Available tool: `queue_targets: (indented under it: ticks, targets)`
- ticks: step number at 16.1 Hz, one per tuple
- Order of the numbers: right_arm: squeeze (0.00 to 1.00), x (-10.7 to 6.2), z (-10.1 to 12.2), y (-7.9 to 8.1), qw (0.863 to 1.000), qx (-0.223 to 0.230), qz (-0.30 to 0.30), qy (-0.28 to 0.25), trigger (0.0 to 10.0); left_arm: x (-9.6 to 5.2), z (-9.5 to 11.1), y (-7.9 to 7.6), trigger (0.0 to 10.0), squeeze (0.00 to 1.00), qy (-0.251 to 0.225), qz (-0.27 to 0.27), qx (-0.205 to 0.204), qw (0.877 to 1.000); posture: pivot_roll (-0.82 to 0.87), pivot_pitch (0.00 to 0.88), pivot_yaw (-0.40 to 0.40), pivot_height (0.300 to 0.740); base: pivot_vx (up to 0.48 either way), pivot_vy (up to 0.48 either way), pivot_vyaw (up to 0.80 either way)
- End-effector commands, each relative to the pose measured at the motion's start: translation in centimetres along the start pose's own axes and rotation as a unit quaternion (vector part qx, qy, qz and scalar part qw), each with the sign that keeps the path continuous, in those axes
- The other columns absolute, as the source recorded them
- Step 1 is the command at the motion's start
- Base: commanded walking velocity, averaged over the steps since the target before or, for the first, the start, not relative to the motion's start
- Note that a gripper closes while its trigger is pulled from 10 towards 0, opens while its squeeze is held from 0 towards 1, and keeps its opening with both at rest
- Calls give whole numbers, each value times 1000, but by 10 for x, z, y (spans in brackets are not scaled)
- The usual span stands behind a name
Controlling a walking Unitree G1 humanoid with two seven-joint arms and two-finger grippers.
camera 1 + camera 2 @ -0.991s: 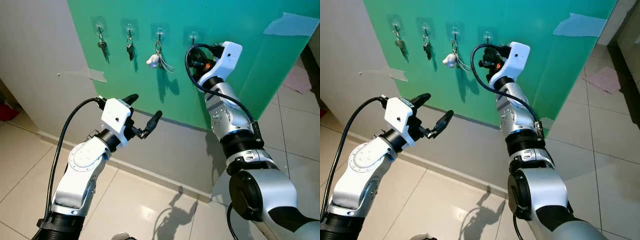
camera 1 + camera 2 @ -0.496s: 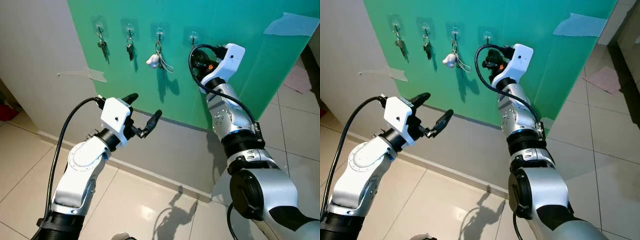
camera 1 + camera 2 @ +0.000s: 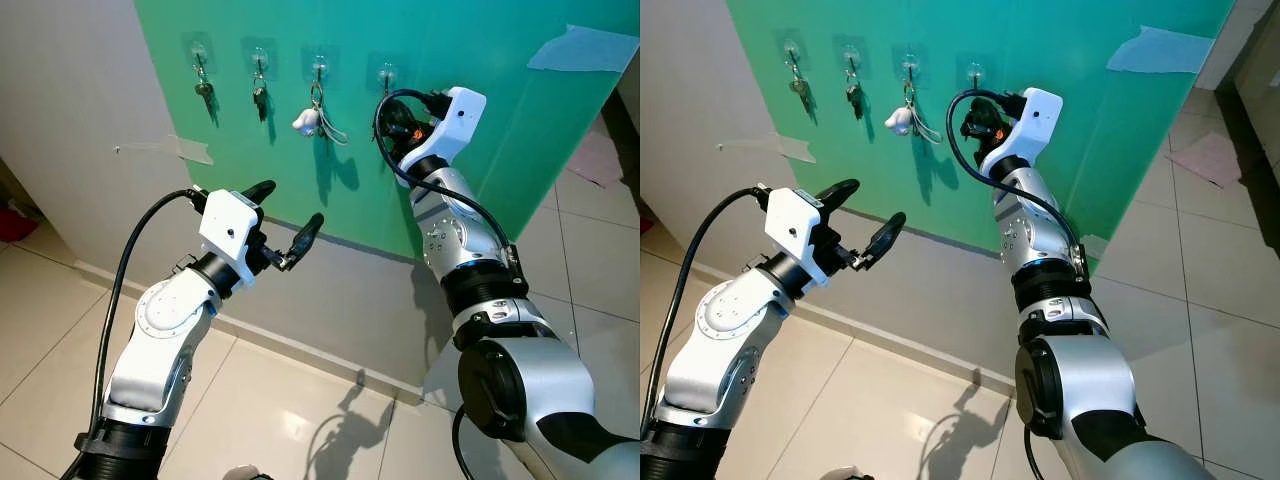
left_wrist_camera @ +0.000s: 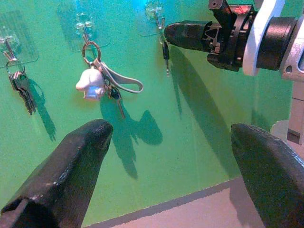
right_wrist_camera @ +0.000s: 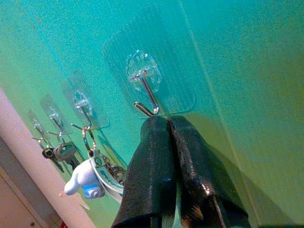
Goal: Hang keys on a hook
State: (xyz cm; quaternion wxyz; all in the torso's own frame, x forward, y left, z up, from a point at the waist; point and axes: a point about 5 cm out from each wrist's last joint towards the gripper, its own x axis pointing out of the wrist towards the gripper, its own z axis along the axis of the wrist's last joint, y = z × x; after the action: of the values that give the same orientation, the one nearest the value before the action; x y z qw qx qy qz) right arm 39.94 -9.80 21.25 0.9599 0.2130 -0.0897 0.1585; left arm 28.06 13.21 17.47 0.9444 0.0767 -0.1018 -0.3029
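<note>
The big green board (image 3: 500,130) has four hooks in a row. The right gripper (image 5: 166,121) is pressed shut just under the last hook (image 5: 145,90), with a small key (image 4: 166,52) still in its fingers, not yet on the hook. The left gripper (image 3: 285,222) waits wide open, holding nothing. Three hooks beside hold other keys (image 3: 318,118)
</note>
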Motion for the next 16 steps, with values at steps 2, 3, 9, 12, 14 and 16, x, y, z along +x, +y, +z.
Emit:
queue_targets:
  ticks: [2, 3, 9, 12, 14, 16]
  targets:
    - [0, 1, 6, 5, 1000, -2, 19, -12, 10000, 0, 1, 4, 10000, 0, -2, 6, 5, 1000, 45, 0, 16, 740, 0, 0, 0]
    - [0, 0, 8, 6, 999, 1, 33, -21, 10000, 0, 1, 5, 10000, 0, -1, 6, 6, 1000, 47, 0, 19, 740, 0, 0, 0]
    - [0, 2, 23, 14, 996, 18, 61, -56, 10000, 1, 2, 3, 10000, 0, -1, -1, 8, 1000, 44, 0, 25, 740, 0, 0, 0]
    - [0, 3, 16, 9, 999, 2, 35, -25, 10000, 1, 2, 3, 10000, 0, -1, -2, 8, 1000, 45, 0, 23, 740, 0, 0, 0]
    - [0, 3, 14, 8, 999, 5, 30, -20, 10000, 0, 2, 3, 10000, 0, 0, -2, 8, 1000, 47, 0, 21, 740, 0, 0, 0]
    - [0, 3, 15, 7, 1000, 8, 19, -22, 10000, -1, 2, 3, 10000, 0, 1, -2, 9, 1000, 48, 0, 21, 740, 0, 0, 0]
